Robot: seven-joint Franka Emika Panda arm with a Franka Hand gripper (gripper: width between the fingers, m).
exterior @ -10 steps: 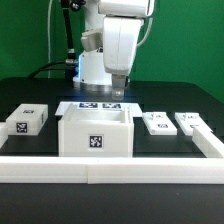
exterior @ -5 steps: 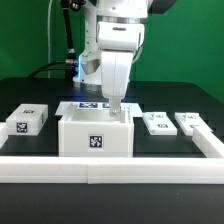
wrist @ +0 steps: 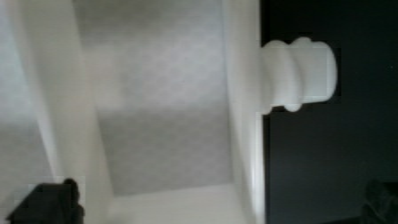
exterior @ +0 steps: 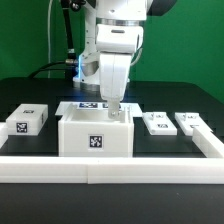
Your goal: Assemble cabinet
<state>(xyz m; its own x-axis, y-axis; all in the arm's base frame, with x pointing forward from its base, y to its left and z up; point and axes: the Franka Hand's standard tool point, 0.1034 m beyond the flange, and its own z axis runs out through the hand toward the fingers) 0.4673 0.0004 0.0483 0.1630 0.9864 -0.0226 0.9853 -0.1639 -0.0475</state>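
Exterior view frontal, slightly raised, wrist view close, looking down, both showing the cabinet (exterior: 76, 140).

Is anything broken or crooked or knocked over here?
Nothing stands out. The cabinet stands square and upright, open on top. The small white block and the two small parts lie flat beside it, none toppled. The open gripper hangs at its far wall.

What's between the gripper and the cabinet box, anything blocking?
Nothing visible. The open gripper hangs at the cabinet box's far wall, toward the exterior view's right. In the wrist view that wall runs between its jaws.
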